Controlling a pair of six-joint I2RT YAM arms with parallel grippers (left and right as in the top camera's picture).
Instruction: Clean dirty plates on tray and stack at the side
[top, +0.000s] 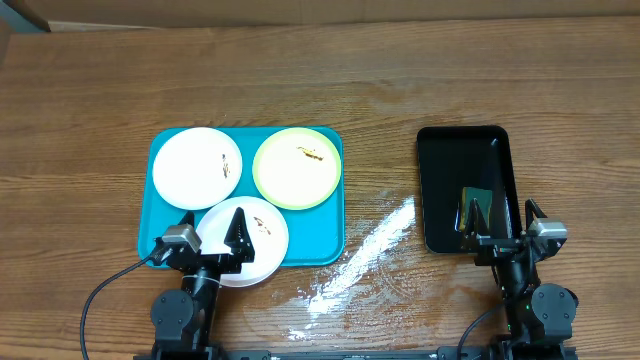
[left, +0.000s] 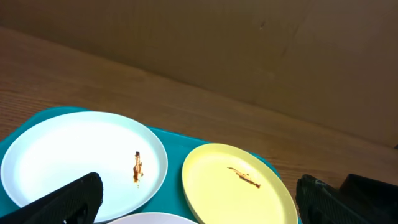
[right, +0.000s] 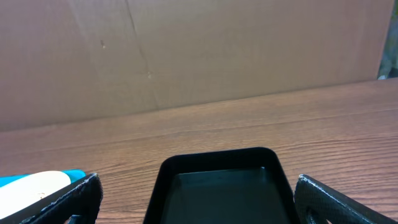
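The turquoise tray (top: 329, 226) holds three plates. A white plate (top: 190, 160) with dark specks lies at its back left, and also shows in the left wrist view (left: 68, 155). A yellow-green plate (top: 285, 175) with a brown smear lies at the back right, and also shows in the left wrist view (left: 230, 193). A second white plate (top: 268, 240) lies at the front, partly under my left gripper (top: 240, 232), which is open above it. My right gripper (top: 478, 215) is open over the front of the black tray (top: 440, 170).
The black tray (right: 217, 186) stands to the right of the turquoise tray. A streak of reflected light crosses the wood between them. A brown cardboard wall (right: 186, 50) stands at the table's back.
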